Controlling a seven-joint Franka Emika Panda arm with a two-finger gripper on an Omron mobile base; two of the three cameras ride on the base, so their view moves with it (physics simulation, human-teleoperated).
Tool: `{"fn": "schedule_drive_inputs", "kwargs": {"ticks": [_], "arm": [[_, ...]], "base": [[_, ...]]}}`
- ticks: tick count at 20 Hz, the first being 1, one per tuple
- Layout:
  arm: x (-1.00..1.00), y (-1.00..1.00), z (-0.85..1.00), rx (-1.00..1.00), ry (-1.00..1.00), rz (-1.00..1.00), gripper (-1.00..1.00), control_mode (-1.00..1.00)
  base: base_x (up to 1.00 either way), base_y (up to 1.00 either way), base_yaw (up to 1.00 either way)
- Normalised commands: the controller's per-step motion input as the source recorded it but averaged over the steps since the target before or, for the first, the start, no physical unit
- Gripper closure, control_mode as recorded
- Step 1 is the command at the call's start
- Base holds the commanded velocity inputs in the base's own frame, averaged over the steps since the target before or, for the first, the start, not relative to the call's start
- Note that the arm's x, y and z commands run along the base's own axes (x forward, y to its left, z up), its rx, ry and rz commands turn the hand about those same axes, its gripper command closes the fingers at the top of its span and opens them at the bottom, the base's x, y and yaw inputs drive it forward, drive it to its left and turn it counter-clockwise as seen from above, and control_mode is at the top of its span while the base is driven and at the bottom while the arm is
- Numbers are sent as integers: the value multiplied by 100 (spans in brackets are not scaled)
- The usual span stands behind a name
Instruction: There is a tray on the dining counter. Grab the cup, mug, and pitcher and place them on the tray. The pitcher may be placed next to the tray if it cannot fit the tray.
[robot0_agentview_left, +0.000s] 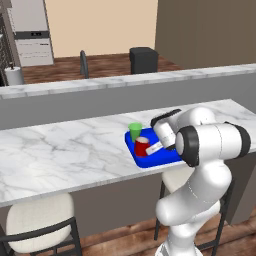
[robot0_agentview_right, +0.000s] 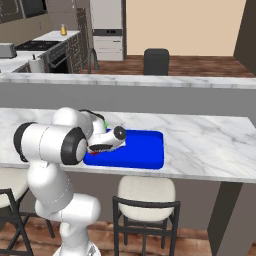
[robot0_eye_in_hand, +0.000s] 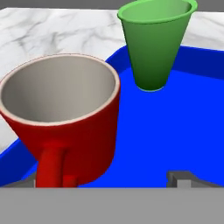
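**Mug and cup sit on the tray; gripper open and empty**

Mug (robot0_eye_in_hand: 65, 118) first, since it sits right under the hand camera: glossy red, stiff, with a pale inside and a handle turned toward you. Judge it light, hard and a little slippery, so a pinch across the rim wall or around the handle would hold better than squeezing the round body. It stands upright on the tray (robot0_eye_in_hand: 175, 131), near the tray's corner.

Just behind it, apart from it, the cup (robot0_eye_in_hand: 154, 43) stands upright on the same tray. It tapers toward the base, so your fingers would tend to slide up it; take it near the rim, where it is widest, and expect it to be light and easy to tip.

Your gripper (robot0_agentview_left: 156, 146) has its jaws spread wide and holds nothing; the mug stands free just beyond the fingertips.

From the left base view you see mug and cup side by side on the tray and the tabletop (robot0_agentview_left: 60, 150) running off to the left. That the mug is free of the fingers you can tell from the hand view, which also gives you the handle and the gap between the two vessels. From the right base view the arm hides most of both vessels, but you get the bare far half of the tray, which looks roomy enough for another item. In the kitchen behind, something small and yellow stands on a counter; too small to tell whether it is the pitcher.
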Motion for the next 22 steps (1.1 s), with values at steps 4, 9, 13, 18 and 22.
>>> {"fn": "schedule_drive_inputs", "kwargs": {"ticks": [4,9,13,18,22], "arm": [[0,0,0,-16,-1,0,-100,-100],[-2,28,-3,-23,0,3,-100,-100],[-1,35,1,-9,0,5,-100,-100],[0,4,48,0,0,2,-100,-100],[-1,0,53,2,0,0,-100,-100]], "base": [[0,0,0],[0,0,0],[0,0,0],[0,0,0],[0,0,0]]}}
